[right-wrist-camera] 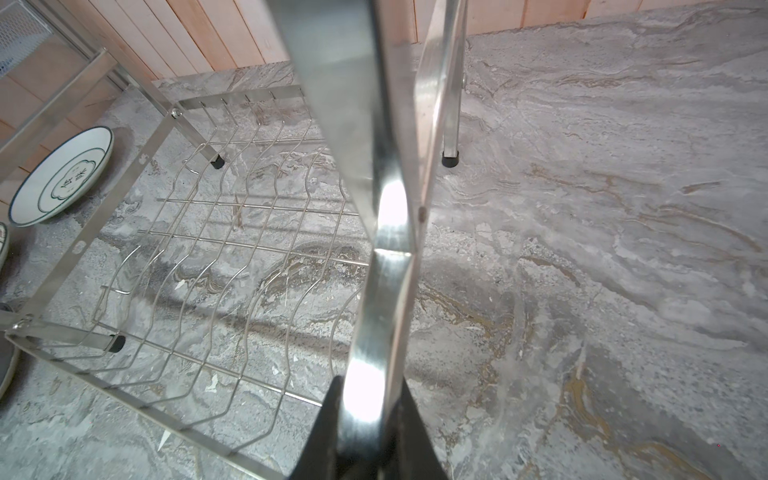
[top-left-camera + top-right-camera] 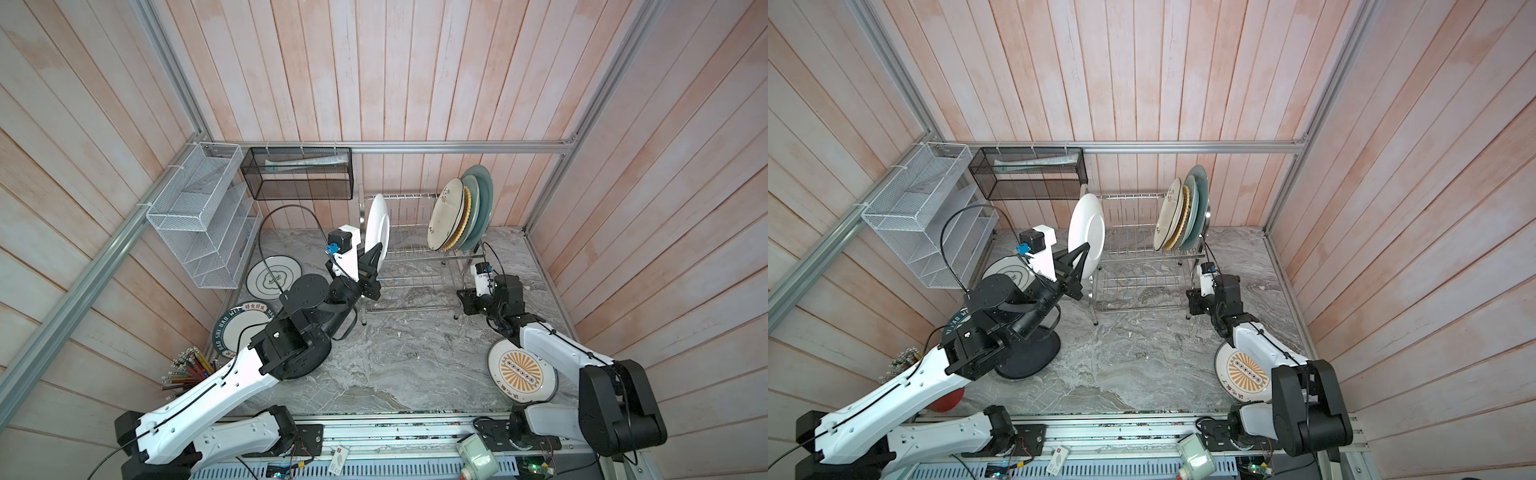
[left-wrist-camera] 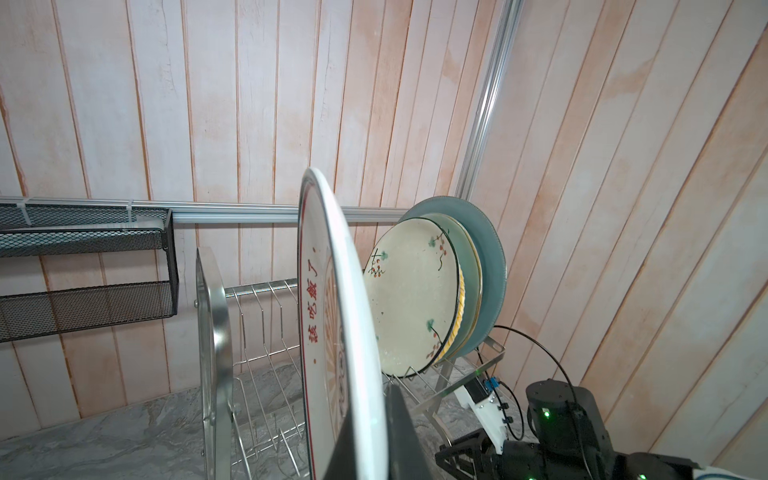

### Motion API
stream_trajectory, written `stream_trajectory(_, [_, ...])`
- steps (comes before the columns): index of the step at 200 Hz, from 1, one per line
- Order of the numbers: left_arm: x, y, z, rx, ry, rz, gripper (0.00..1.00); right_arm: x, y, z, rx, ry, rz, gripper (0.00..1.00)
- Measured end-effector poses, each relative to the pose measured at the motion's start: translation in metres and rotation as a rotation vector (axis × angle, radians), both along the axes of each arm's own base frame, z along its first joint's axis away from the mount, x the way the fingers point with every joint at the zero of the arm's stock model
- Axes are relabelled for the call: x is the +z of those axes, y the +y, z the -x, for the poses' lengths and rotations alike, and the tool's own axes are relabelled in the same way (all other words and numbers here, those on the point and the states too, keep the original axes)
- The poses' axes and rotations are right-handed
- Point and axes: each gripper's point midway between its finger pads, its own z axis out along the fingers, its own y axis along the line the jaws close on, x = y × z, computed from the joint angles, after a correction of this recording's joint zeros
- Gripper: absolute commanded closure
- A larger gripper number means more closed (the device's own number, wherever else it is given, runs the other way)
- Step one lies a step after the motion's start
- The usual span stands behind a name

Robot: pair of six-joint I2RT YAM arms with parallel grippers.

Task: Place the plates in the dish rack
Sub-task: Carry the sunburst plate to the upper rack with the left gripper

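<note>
The left pincer (image 2: 375, 257) pinches the white plate (image 2: 376, 222) upright over the dish rack (image 2: 415, 253); the right pincer (image 1: 370, 409) clamps the rack's end frame.

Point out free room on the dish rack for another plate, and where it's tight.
On the dish rack, the upper tier has bare pegs between the held plate in the left end effector and the cream floral plate. The lower tier is bare throughout. Tight: its right end, four plates packed together.
</note>
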Motion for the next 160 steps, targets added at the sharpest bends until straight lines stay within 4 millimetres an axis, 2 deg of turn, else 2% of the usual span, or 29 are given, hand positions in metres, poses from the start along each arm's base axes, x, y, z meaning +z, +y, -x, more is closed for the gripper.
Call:
stream_trajectory(34, [0.006,-0.02,-0.008,-0.045,0.003,-0.003,1.0,0.007,-0.007,0.0,-0.054,0.028,-0.08,0.65])
stream_trajectory(80, [-0.001,-0.049,-0.028,-0.066,0.029,-0.036,1.0,0.03,-0.012,0.001,-0.101,-0.006,-0.149,0.47])
stream_trajectory(160, [-0.004,-0.081,-0.088,-0.017,0.096,0.018,1.0,0.033,-0.011,0.016,-0.126,0.01,-0.231,0.23])
